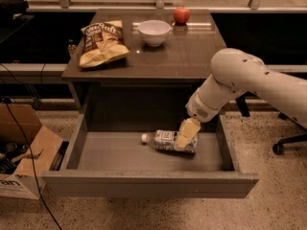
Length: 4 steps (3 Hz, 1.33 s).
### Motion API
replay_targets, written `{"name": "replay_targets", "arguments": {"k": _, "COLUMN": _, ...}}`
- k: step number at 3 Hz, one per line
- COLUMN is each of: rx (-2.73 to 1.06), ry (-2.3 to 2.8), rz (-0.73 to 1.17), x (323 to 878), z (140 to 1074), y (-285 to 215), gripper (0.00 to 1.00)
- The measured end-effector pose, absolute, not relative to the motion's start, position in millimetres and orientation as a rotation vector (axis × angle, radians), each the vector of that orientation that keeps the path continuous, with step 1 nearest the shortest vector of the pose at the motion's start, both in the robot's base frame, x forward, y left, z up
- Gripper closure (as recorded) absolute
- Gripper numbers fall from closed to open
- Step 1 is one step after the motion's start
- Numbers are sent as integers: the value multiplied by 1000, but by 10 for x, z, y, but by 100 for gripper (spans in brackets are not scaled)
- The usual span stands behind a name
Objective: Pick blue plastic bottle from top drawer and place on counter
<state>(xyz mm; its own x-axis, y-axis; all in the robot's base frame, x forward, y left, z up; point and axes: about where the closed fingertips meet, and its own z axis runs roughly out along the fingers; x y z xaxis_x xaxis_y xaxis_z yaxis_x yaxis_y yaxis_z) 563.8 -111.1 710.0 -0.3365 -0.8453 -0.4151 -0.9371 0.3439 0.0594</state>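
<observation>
The blue plastic bottle (165, 140) lies on its side in the open top drawer (144, 186), white cap pointing left. My gripper (185, 136) hangs down from the white arm on the right and reaches into the drawer, directly over the bottle's right end. It overlaps the bottle there and hides part of its right half. The counter (187, 56) is the glossy top of the cabinet above the drawer.
On the counter sit a chip bag (101, 43) at the left, a white bowl (154, 32) at the back middle and a red apple (181, 15) at the back. A cardboard box (24, 162) stands on the floor at the left. An office chair base (288, 145) is at the right.
</observation>
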Motion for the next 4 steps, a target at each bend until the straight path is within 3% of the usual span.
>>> {"name": "replay_targets", "arguments": {"k": 2, "rx": -1516, "ry": 2406, "rz": 499, "x": 5712, "z": 6470, "y": -1032, "gripper": 0}}
{"name": "replay_targets", "arguments": {"k": 4, "rx": -1446, "ry": 2526, "rz": 492, "x": 5579, "z": 6273, "y": -1163, "gripper": 49}}
